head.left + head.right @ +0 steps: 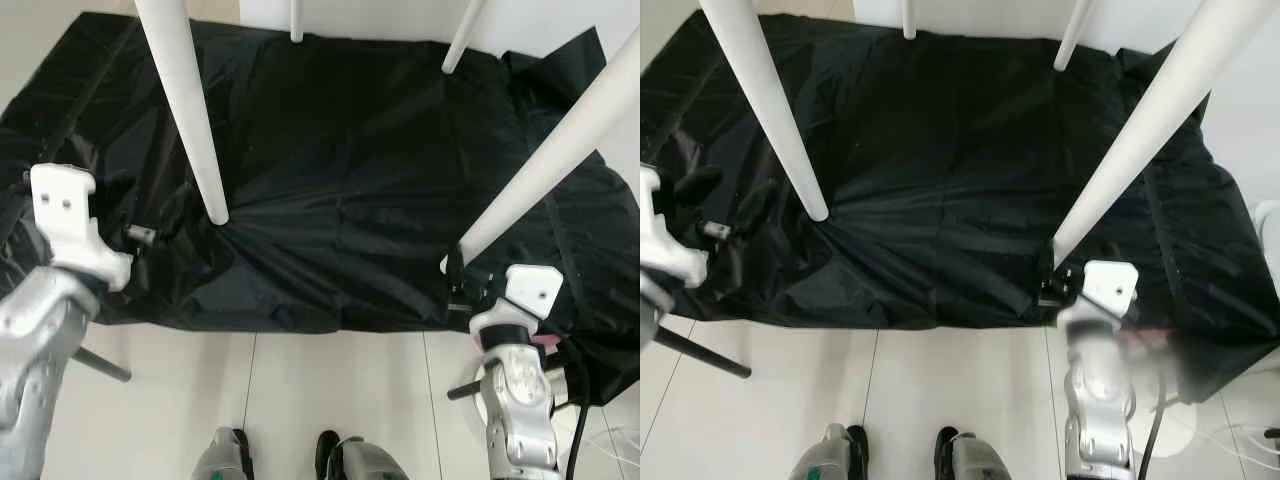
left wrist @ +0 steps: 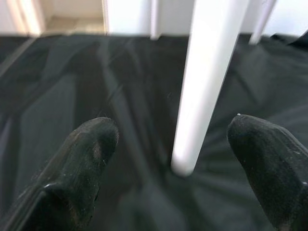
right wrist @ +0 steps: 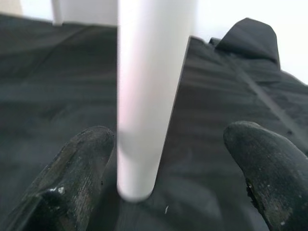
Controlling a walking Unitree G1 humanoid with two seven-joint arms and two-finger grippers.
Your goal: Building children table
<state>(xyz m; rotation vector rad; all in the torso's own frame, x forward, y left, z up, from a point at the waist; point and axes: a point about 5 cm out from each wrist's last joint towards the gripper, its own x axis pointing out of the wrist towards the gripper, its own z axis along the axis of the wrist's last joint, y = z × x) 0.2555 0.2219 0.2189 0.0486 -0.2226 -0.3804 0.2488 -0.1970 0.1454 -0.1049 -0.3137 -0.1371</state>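
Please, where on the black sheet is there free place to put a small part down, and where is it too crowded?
The black sheet is bare in the wide middle between the four white legs. It is crowded at the near left leg, by the left gripper, and at the near right leg, by the right gripper.

The table legs (image 1: 190,110) look smooth, matt white. Under them, the black cloth (image 1: 340,180) is thin, creased, faintly shiny. Glossy pale floor tiles (image 1: 330,385) run along the frame's bottom.

Four white round table legs (image 1: 190,120) stand tilted, their lower ends resting on a wrinkled black sheet (image 1: 340,170).
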